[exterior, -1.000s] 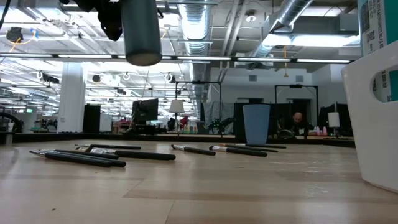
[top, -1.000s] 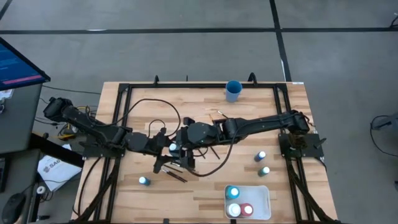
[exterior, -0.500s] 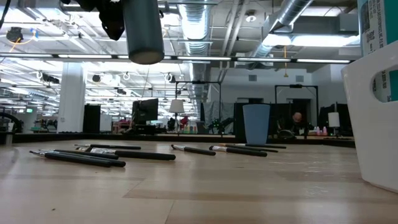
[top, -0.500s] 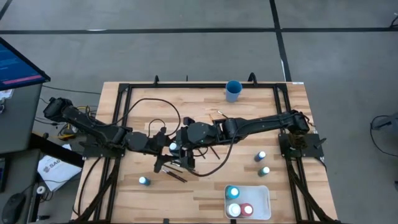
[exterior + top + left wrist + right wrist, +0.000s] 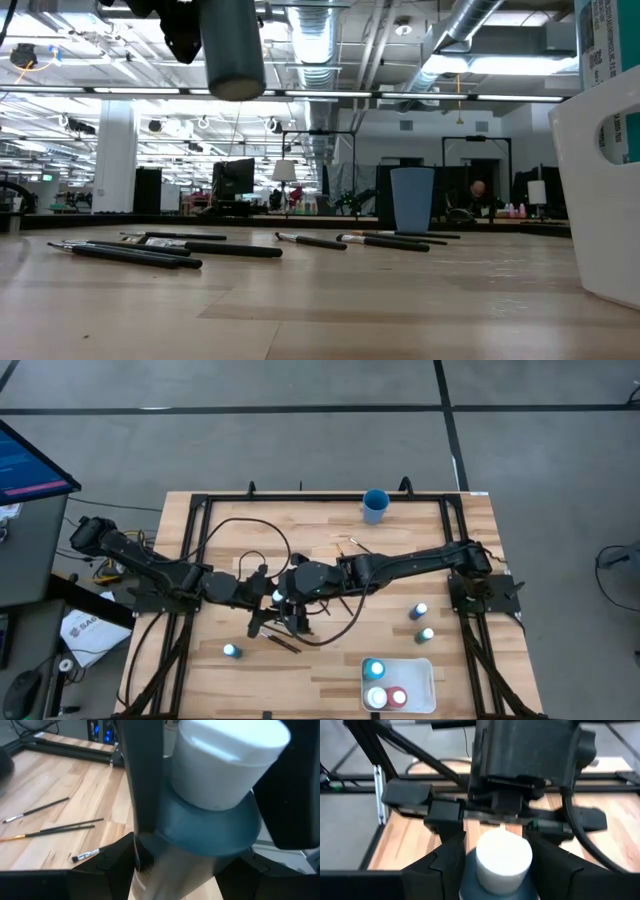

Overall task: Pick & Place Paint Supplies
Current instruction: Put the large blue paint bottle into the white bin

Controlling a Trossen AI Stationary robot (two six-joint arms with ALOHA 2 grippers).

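The left hand [image 5: 272, 598] is closed on a paint bottle [image 5: 210, 805] with a white cap, one finger [image 5: 142, 785] pressed along its side, holding it in the air above the middle of the bench [image 5: 330, 660]. The right hand [image 5: 285, 603] meets it there, its fingers [image 5: 445, 857] standing on either side of the same bottle [image 5: 502, 857]; whether they press it I cannot tell. Below, dark paintbrushes [image 5: 150, 250] lie scattered on the wood. More bottles stand apart: one near the front left [image 5: 231, 651], two toward the right side [image 5: 421, 610], and three inside the white tray [image 5: 428, 682]. A blue cup [image 5: 375, 506] stands at the far edge.
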